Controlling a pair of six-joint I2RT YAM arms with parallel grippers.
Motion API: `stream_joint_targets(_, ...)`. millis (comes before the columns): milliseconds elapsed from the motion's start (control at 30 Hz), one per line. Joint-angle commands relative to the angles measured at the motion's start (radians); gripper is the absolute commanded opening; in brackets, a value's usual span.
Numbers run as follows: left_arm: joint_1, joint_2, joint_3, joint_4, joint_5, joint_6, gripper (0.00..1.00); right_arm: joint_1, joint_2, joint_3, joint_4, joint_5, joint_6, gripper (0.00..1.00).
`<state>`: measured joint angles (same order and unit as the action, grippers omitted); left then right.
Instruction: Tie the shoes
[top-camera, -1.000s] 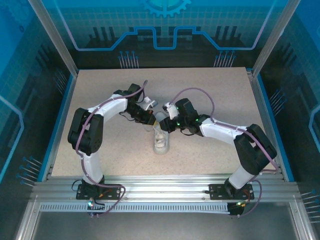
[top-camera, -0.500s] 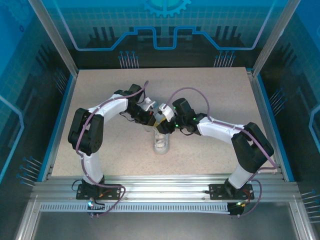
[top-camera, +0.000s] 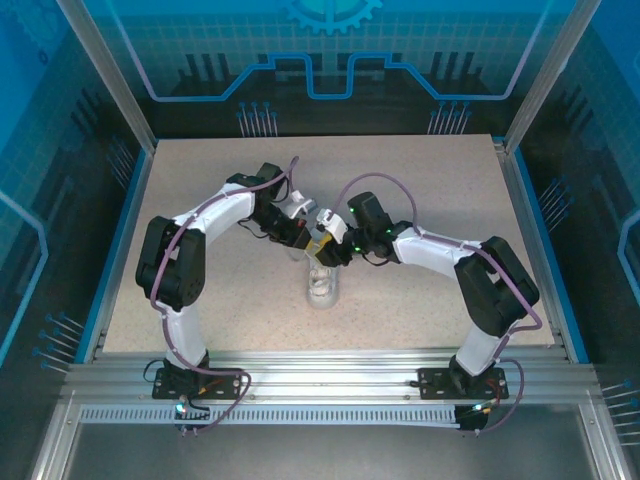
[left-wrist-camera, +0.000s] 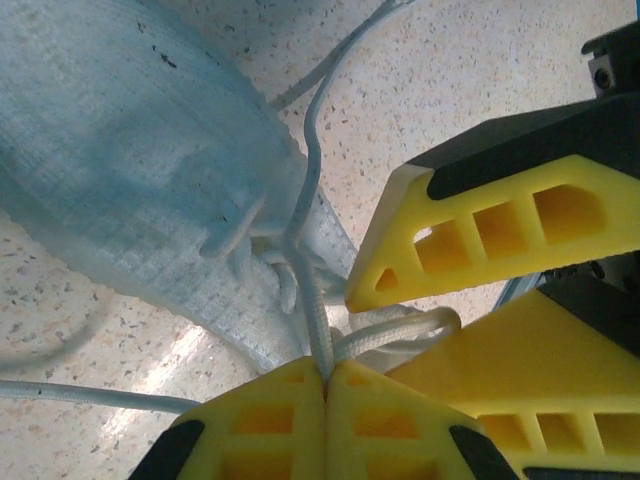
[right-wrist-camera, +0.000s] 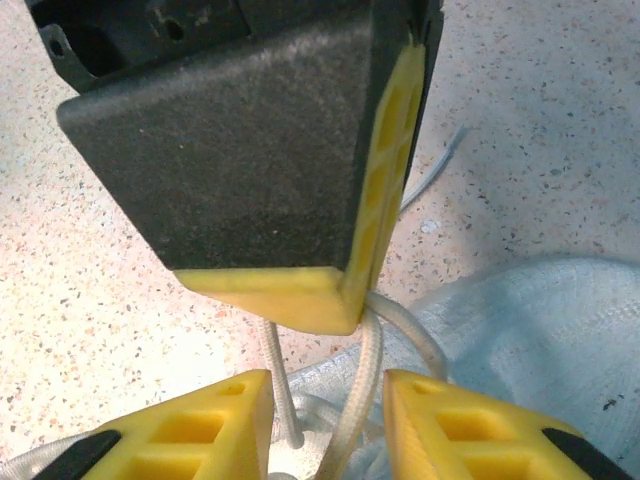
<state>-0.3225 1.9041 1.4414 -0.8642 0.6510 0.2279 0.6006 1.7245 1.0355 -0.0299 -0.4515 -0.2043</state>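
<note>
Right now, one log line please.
left gripper: shut on thin white lace | right gripper: open around lace loop | white sneaker: on speckled table

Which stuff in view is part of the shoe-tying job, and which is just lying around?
Job:
- sneaker
- lace, pinched in the left hand
- right hand, open, lace strands between its fingers

Just surroundings:
- table
- frame rail
- blue enclosure wall

Left fingers (left-wrist-camera: 265, 425) — pinched, right fingers (right-wrist-camera: 195, 425) — parted
</note>
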Motion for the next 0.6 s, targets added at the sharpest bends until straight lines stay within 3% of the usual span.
stream_joint_targets(0,0.007,-0.01,0.028,-0.053,0.031,0.049,0.0,-0.012,0.025,0.017,-0.004,-0.023,-0.082,0.32)
stream_joint_targets(567,0.006,-0.005,0.06,-0.15,0.051,0.132,0.0,-0.011,0.047,0.004,0.111,0.012,-0.192,0.36)
